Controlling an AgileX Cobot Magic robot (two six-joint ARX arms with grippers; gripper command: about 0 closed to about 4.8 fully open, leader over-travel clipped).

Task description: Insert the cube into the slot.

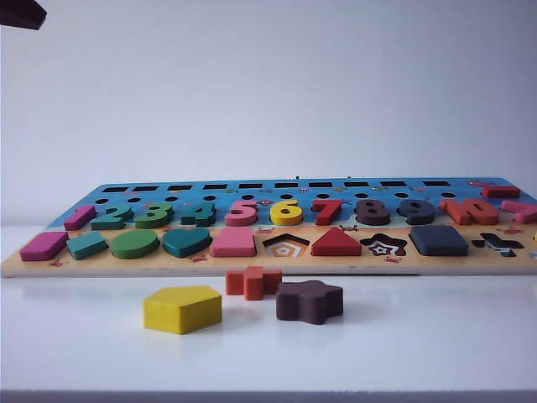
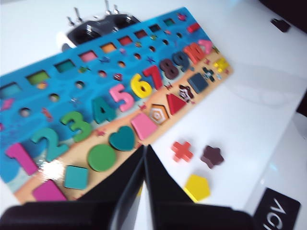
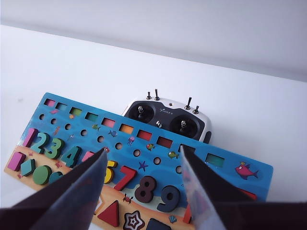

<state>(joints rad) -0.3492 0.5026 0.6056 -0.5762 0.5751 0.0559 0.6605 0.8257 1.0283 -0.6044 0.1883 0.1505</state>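
A plain white tabletop (image 1: 419, 344) under a pale wall carries the puzzle board (image 1: 252, 267). I see the cube (image 1: 438, 240) already lying in the slot; no checkerboard floor shows, though I can't tell whether it is fully sunk. My right gripper (image 3: 144, 179) hangs above the board, jaws spread and empty; my left gripper (image 2: 145, 165) hovers well away from the loose pieces, jaws pinched together on nothing. I'd check the cube sits flush, keeping both arms clear of it.

Matte black wedge-shaped gripper fingers (image 3: 72, 191)
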